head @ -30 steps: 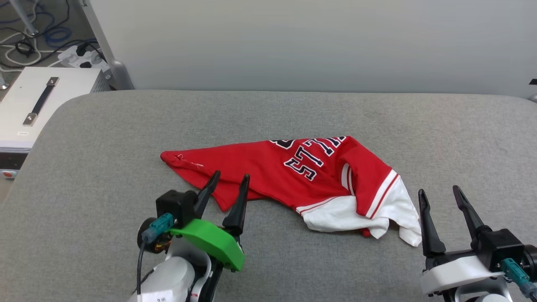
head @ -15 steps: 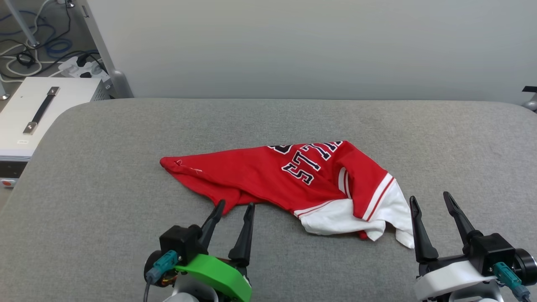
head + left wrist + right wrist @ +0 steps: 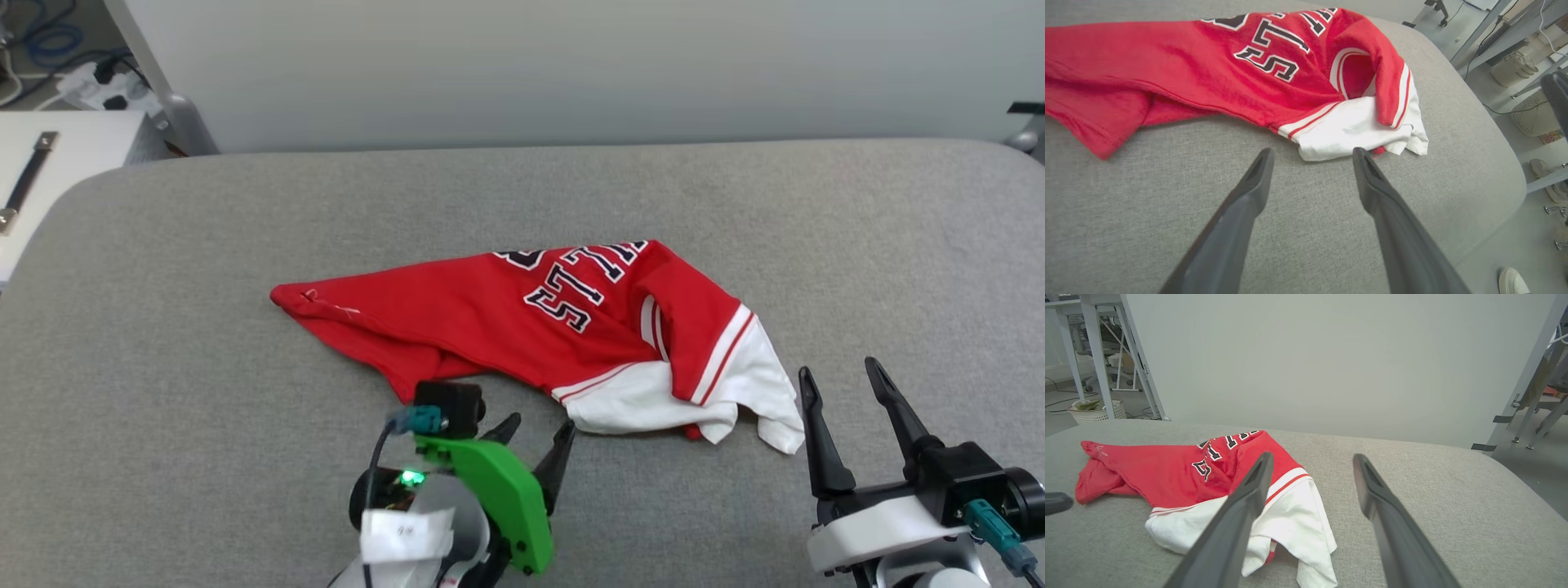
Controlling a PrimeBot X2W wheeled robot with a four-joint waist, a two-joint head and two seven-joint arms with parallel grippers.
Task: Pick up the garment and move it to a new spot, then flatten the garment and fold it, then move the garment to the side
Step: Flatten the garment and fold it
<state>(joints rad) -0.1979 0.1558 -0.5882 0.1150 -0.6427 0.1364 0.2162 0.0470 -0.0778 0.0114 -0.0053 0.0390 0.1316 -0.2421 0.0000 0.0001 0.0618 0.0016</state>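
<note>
Your left gripper point(image 3: 539, 426) stands with its jaws spread wide and empty above the grey padded table point(image 3: 204, 457). Its dark fingertips are just short of the white sleeve point(image 3: 637, 400) of the red jersey T-shirt point(image 3: 490, 318); the wrist view leaves unclear whether one tip grazes the cloth. Your right gripper point(image 3: 839, 369) is likewise parted and holding nothing, and it hangs just beside the sleeve's loose corner at the shirt's right end. The shirt lies crumpled near the middle of the table, drawn out to a red point on your left and bunched on your right, with its black, white-outlined lettering point(image 3: 571, 294) facing up. Behind the table rises a plain pale wall point(image 3: 571, 73). A white case point(image 3: 82, 147) with a dark strap sits off the table's far left corner.
</note>
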